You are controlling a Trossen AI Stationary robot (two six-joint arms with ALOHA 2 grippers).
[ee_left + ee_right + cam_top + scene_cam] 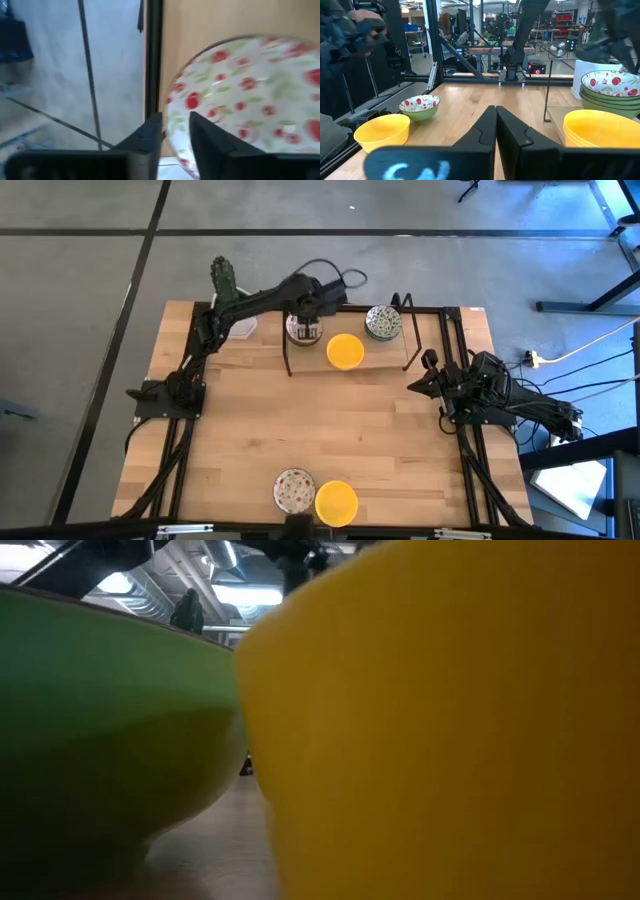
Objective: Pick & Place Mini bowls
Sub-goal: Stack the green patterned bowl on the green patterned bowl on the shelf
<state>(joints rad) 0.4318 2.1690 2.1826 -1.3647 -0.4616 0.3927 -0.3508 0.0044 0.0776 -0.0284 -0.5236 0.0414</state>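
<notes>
Left pincer (170,132) is closing on the rim of a red-speckled mini bowl (250,95) atop a stack at the tabletop's (400,440) far edge, beside a yellow bowl stack (345,351) and another patterned stack (383,322). Right pincer (496,125) waits closed at the right side. At the near edge sit a speckled bowl (295,489) and a yellow bowl (336,503).

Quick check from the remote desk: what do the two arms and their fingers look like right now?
Both arms are black with jointed links. The left arm trails a looped black cable near its wrist; its fingers are dark, angular wedges. The right arm carries bundled black cables, and its gripper has matching dark fingers above a blurred blue marking on the body.
</notes>
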